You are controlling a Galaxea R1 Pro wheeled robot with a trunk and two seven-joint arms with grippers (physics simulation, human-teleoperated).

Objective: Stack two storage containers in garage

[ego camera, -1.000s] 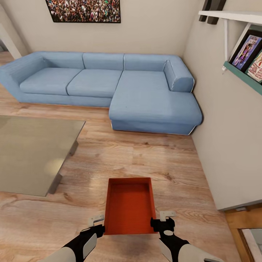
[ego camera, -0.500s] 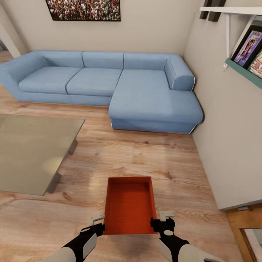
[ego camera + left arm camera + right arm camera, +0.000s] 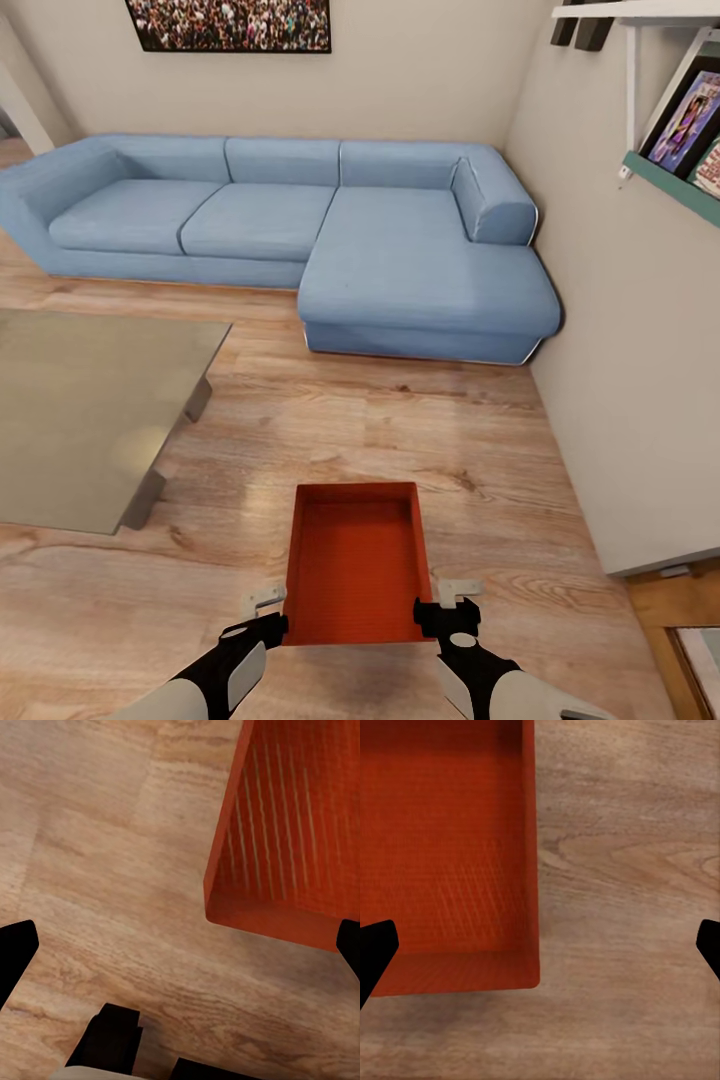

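— Hands, are they gripping? The left hand (image 3: 268, 612) and right hand (image 3: 448, 605) stand wide beside the container (image 3: 356, 562).
— Likely to pinch its sides; it sits on the wood floor (image 3: 400, 430).

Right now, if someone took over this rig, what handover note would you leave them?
Left gripper: open, at the near left corner of the storage container, gripping nothing.
Right gripper: open, at the near right corner, gripping nothing.
Container: one red-orange box between the arms, empty, on the light wood floor of the living room, facing the blue sofa, coffee table ahead on the left. It rests on the floor and is not pinched between the arms.
Done: nothing delivered.
Left: take this and a second container to the garage and stack them.
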